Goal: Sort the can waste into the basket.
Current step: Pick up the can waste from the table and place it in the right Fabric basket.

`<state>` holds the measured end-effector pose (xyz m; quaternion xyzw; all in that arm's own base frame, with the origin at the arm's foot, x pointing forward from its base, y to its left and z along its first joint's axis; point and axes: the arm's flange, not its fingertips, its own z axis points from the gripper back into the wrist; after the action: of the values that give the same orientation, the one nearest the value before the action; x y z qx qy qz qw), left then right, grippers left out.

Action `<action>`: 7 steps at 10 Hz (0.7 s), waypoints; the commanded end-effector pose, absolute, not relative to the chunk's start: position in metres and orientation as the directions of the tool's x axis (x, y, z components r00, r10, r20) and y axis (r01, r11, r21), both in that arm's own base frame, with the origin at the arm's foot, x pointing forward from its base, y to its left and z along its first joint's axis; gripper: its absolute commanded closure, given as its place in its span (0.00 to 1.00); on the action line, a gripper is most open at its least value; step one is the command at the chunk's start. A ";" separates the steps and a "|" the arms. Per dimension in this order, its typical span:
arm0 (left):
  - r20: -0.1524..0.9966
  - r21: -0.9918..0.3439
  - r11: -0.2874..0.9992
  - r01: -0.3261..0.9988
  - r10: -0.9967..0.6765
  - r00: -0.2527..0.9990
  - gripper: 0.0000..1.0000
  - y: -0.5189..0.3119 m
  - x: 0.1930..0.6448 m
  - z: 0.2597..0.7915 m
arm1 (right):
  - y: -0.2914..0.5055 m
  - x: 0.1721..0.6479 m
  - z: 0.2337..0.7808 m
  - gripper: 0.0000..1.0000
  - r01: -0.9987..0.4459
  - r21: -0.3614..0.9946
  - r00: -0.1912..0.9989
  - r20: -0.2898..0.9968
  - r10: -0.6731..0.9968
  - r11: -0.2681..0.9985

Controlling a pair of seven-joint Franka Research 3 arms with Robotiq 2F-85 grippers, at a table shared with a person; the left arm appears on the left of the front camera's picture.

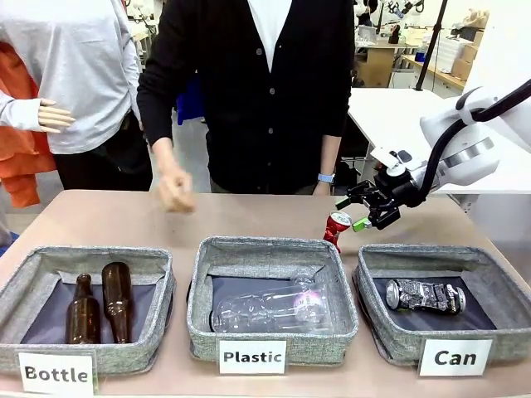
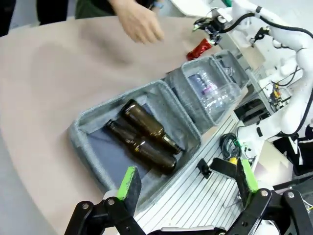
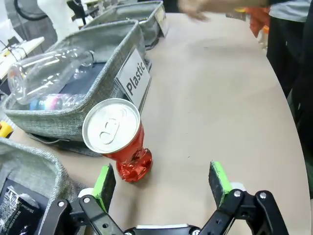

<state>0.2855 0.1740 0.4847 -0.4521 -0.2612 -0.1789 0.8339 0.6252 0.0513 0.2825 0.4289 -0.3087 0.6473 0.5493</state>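
A dented red can (image 1: 338, 228) with a silver top (image 3: 117, 137) stands tilted on the table behind the gap between the "Plastic" and "Can" baskets. My right gripper (image 1: 351, 213) hovers open just beside it, and in the right wrist view (image 3: 161, 178) the can sits just ahead of the left finger (image 3: 104, 180), untouched. The black-and-silver can (image 1: 426, 296) lies inside the grey "Can" basket (image 1: 489, 282), whose corner (image 3: 29, 166) is at the lower left of the right wrist view. My left gripper (image 2: 187, 179) is open, high above the "Bottle" basket (image 2: 83, 142), holding nothing.
The "Plastic" basket (image 1: 274, 253) holds clear bottles (image 1: 270, 311). Two brown glass bottles (image 1: 99, 307) lie in the "Bottle" basket (image 1: 25, 278). A person stands at the far side with a fist (image 1: 176, 192) over the table. Bare tabletop lies behind the baskets.
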 end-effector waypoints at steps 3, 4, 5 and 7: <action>0.619 -0.679 0.392 0.621 -0.148 0.771 0.00 0.068 0.328 0.446 | 0.064 0.635 0.272 0.00 -0.965 0.116 -0.011 0.877 0.480 -0.234; 0.630 -0.678 0.373 0.634 -0.150 0.762 0.00 0.037 0.338 0.435 | 0.063 0.636 0.271 0.00 -0.960 0.117 -0.015 0.887 0.462 -0.256; 0.620 -0.687 0.354 0.634 -0.168 0.766 0.00 0.002 0.346 0.421 | 0.064 0.636 0.270 0.00 -0.960 0.116 -0.017 0.883 0.469 -0.255; 0.599 -0.729 0.356 0.585 -0.084 0.797 0.00 -0.048 0.364 0.397 | 0.069 0.636 0.271 0.00 -0.955 0.119 -0.024 0.880 0.474 -0.271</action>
<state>0.3651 -0.0328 0.4149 -0.5264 -0.2169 -0.2283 0.7897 0.6269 0.0648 0.2654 0.4380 -0.2864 0.6601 0.5388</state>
